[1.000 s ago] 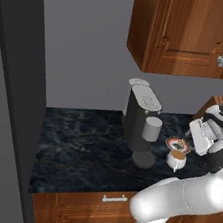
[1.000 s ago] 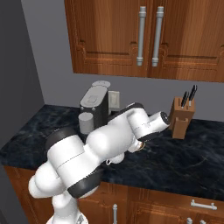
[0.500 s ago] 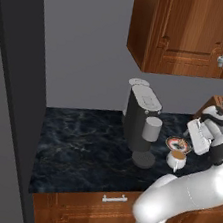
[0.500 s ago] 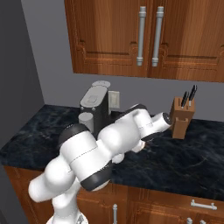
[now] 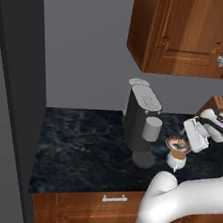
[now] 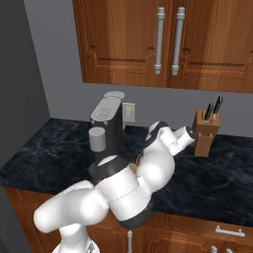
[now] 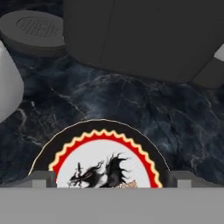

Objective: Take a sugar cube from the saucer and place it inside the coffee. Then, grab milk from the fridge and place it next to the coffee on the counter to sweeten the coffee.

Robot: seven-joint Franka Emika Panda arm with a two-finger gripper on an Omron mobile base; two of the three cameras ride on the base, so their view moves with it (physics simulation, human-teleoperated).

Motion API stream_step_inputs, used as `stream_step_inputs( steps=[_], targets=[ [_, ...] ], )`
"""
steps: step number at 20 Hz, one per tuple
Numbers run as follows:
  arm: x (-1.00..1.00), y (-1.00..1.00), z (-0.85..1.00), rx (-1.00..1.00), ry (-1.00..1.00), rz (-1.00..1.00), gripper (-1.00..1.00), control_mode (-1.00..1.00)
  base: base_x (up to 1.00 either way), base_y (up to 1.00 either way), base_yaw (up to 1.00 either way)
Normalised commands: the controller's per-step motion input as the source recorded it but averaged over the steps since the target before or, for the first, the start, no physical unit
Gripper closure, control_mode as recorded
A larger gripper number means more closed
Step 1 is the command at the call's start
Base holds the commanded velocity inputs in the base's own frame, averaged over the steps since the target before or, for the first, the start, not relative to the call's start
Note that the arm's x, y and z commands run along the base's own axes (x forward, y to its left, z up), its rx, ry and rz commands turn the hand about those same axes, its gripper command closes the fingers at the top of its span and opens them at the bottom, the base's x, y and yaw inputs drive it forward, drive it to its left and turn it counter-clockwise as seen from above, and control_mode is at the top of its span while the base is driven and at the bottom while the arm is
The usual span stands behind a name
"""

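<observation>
I see the saucer [image 7: 103, 157] straight under my hand camera, lying flat on the counter [image 7: 131, 103], with a scalloped red and yellow border around a white centre that carries a black figure. A small tan speckled piece near the saucer's middle may be the sugar cube, but I cannot tell. My gripper [image 7: 111, 178] hangs over the saucer with its fingers spread wide, one tip [image 7: 41, 177] at each side of the plate, and nothing between them. In the left base view the saucer [image 5: 178, 143] sits just right of the grey coffee machine [image 5: 141, 122], and the coffee [image 5: 176, 159], a white cup with brown liquid at its top, stands just in front of the saucer, nearer the counter edge. The gripper [image 5: 196, 136] there is just beside the saucer on the side away from the machine. The wooden knife block [image 6: 205, 131] stands further along from the machine, near the wall, under the brown wall cabinets [image 6: 168, 42]. Left of the machine, beyond a bare stretch of counter, rises the grey side of the fridge [image 5: 12, 93].
</observation>
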Motion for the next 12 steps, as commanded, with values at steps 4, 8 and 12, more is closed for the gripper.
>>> stream_step_inputs(
  steps=[4,8,12],
  targets=[
    [0.22,-0.02,-0.25,0.0,0.0,0.01,-1.0,-1.0,0.0,0.0,0.0],
    [0.04,-0.05,-0.21,0.0,-0.01,0.0,-1.0,-1.0,0.0,0.0,0.0],
    [0.03,-0.01,-0.18,0.0,-0.04,0.0,-1.0,-1.0,0.0,0.0,0.0]
  ],
)
